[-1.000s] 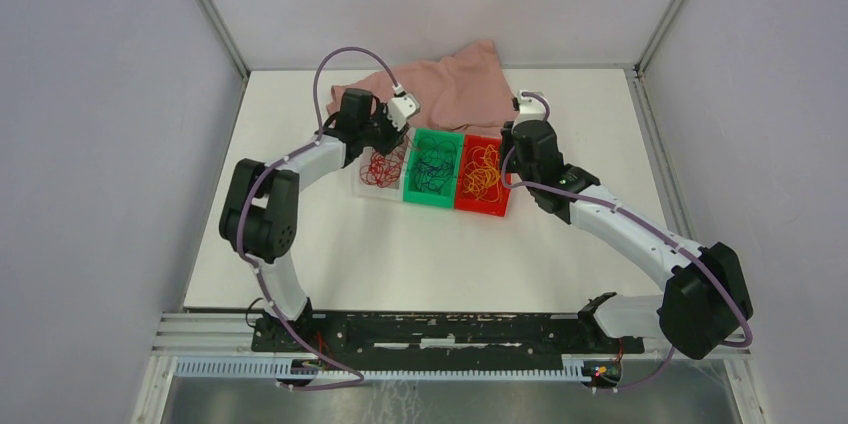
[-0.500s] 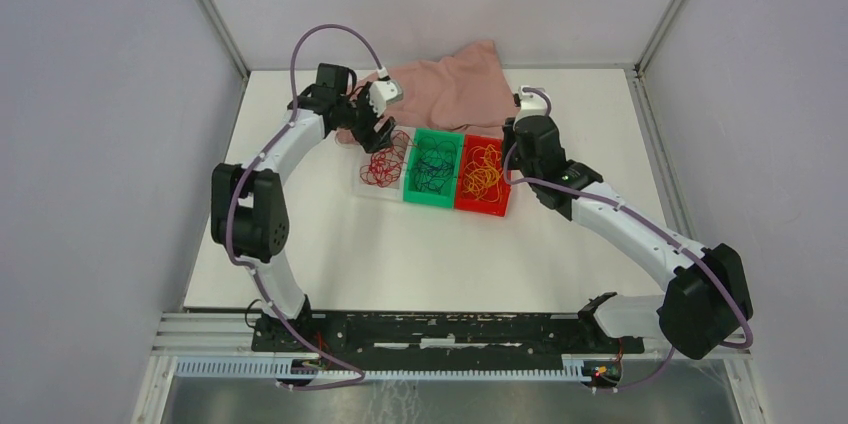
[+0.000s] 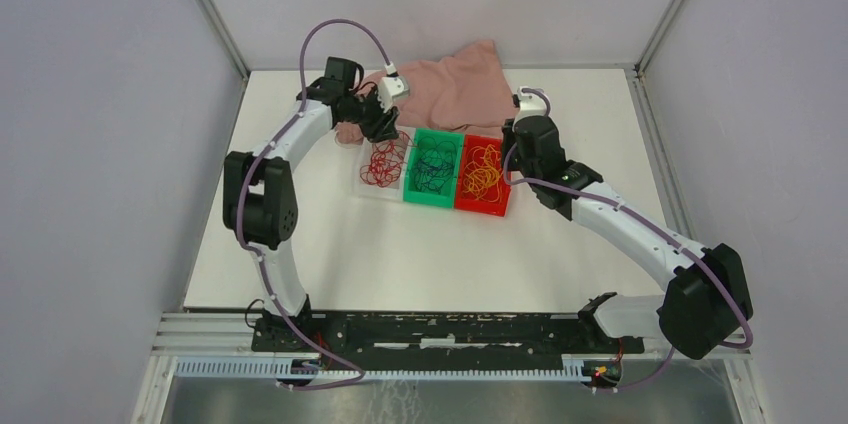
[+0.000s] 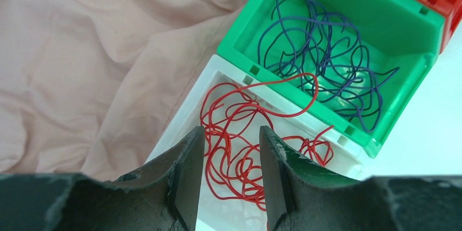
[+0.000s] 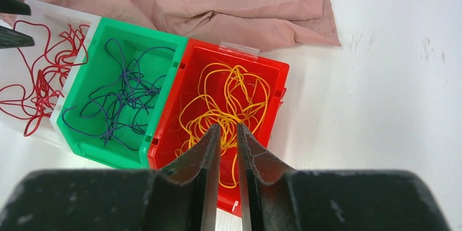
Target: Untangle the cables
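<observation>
From above, the cables (image 3: 433, 164) lie sorted. The blue ones are in the green bin (image 3: 428, 200), the red ones left of it in a white bin (image 3: 364, 187), and the yellow ones right of it in a red bin (image 3: 480, 207).

On the left wrist view, my left hand (image 4: 231, 133) hangs over the red cables, fingers apart and holding nothing. One loop crosses the green bin's wall. I judge these strands light and springy, so I would pinch a single raised loop.

On the right wrist view, my right hand (image 5: 227, 127) is over the yellow cables, fingers almost together, with nothing clamped.
</observation>
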